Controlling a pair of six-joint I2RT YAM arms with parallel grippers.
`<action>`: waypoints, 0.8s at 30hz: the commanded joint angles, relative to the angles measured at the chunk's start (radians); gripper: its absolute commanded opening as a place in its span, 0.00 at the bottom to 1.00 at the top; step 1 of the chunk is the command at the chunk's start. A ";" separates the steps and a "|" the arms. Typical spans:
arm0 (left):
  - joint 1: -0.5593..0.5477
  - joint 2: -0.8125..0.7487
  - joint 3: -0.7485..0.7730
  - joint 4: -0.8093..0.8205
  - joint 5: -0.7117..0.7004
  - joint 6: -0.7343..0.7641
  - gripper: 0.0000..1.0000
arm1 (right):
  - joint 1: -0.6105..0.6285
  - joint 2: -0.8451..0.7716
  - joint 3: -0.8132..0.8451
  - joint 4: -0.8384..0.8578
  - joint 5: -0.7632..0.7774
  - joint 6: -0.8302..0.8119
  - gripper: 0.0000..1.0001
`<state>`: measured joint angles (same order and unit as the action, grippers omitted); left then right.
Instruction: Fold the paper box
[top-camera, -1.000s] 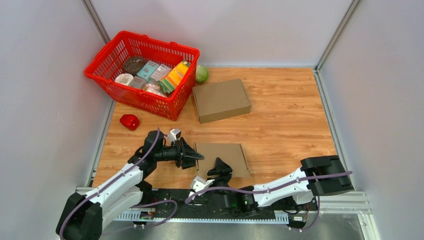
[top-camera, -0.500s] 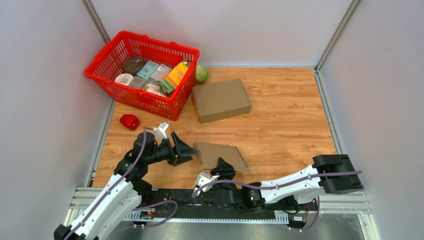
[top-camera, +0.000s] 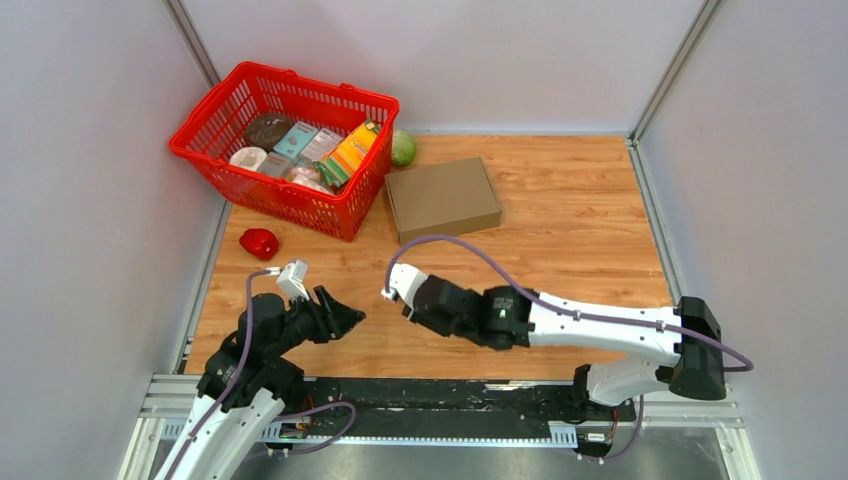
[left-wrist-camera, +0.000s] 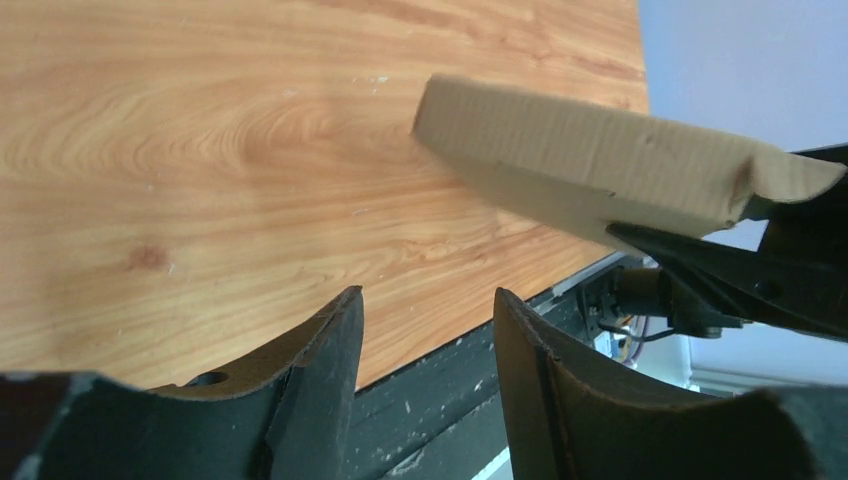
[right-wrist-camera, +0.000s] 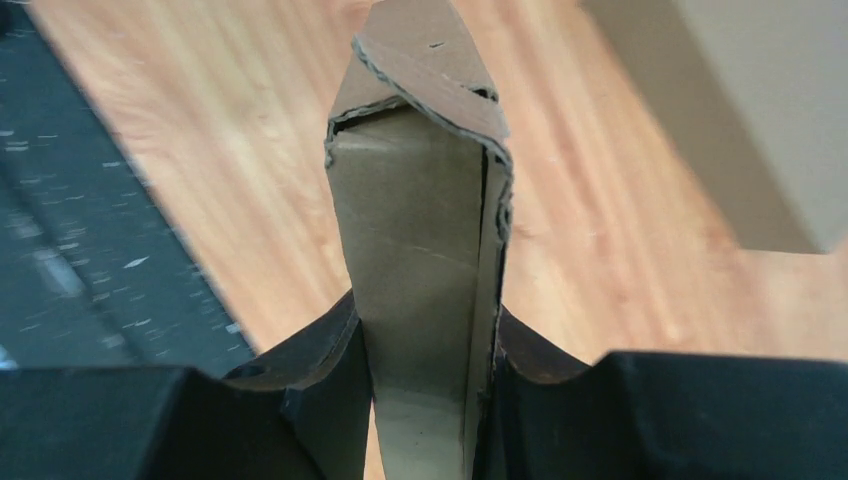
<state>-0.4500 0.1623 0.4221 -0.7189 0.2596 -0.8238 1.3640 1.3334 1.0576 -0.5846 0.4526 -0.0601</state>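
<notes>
— Nearest?
— Left jaws stand apart over the wood-grain bench; right jaws clamp the folded-up brown cardboard box, lifted.
— Beyond?
— Closed cardboard box, red plastic basket, grey walls. Overhead, the right arm hides the held box.

The worktop is showing smooth, faintly glossy wood grain. The paper box is looking like matt brown corrugated cardboard, its cut edges rough. The basket is gleaming as glossy red plastic mesh.
</notes>
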 joint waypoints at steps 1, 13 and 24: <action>0.002 0.003 0.036 0.176 0.001 0.057 0.58 | -0.127 0.081 0.163 -0.314 -0.442 0.132 0.31; -0.081 0.367 0.064 0.568 0.110 0.170 0.54 | -0.250 0.220 0.189 -0.282 -0.635 0.117 0.37; -0.199 0.548 0.090 0.639 0.064 0.239 0.57 | -0.264 0.219 0.179 -0.250 -0.618 0.134 0.33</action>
<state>-0.6289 0.6823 0.4828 -0.1440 0.3244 -0.6395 1.1030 1.5631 1.2350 -0.8715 -0.1421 0.0532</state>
